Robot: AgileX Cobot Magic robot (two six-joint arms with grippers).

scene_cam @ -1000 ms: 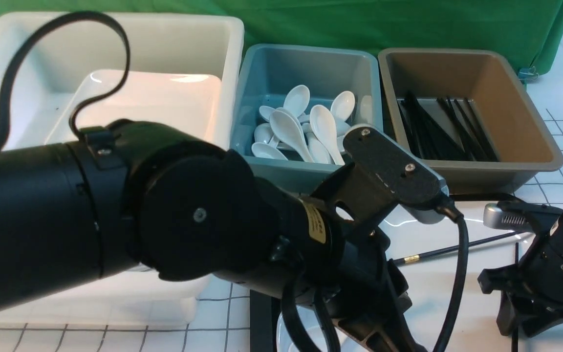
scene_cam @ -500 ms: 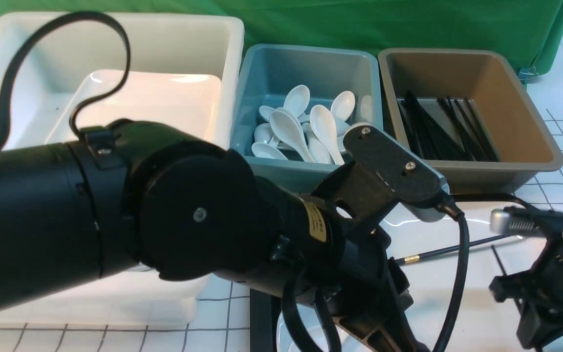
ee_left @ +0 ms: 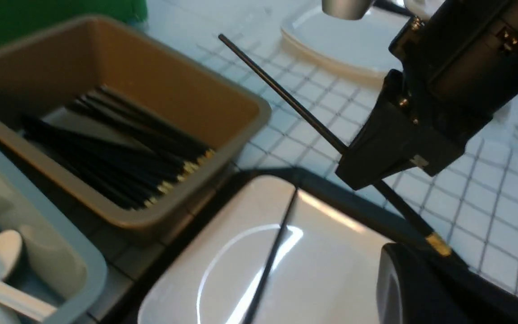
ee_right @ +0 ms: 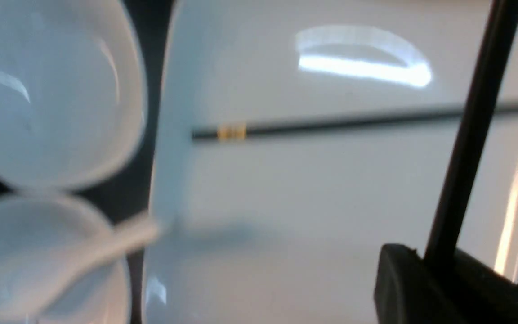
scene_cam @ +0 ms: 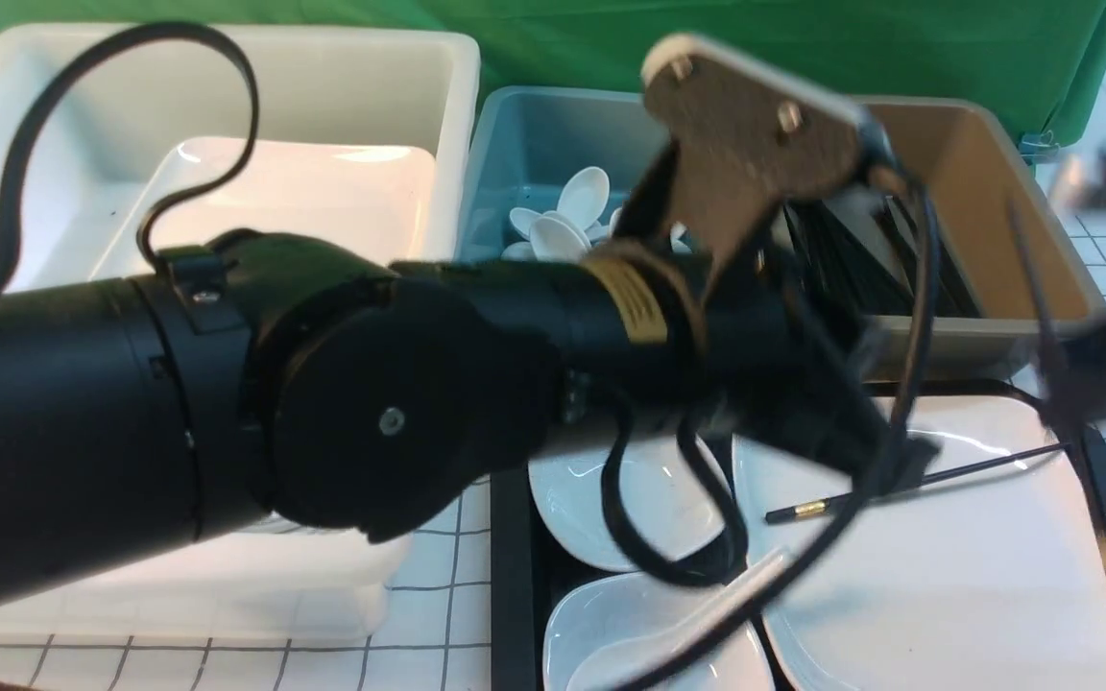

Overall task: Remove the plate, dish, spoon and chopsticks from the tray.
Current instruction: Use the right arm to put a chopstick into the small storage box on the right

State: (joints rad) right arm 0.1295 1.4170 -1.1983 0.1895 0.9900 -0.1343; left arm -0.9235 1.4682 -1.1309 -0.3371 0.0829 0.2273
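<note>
On the tray [scene_cam: 513, 537] the plate [scene_cam: 947, 576] fills the right part and two small dishes [scene_cam: 572, 509] stand in the left part, one behind the other. The spoon [scene_cam: 697, 614] lies in the nearer dish and one chopstick [scene_cam: 975, 467] across the plate. Behind the tray stand a tub of spoons [scene_cam: 515, 144] and a tub of chopsticks [scene_cam: 995, 192].

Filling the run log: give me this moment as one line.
right gripper: shut on one chopstick, in air | other chopstick: on plate | spoon: in small dish
</note>
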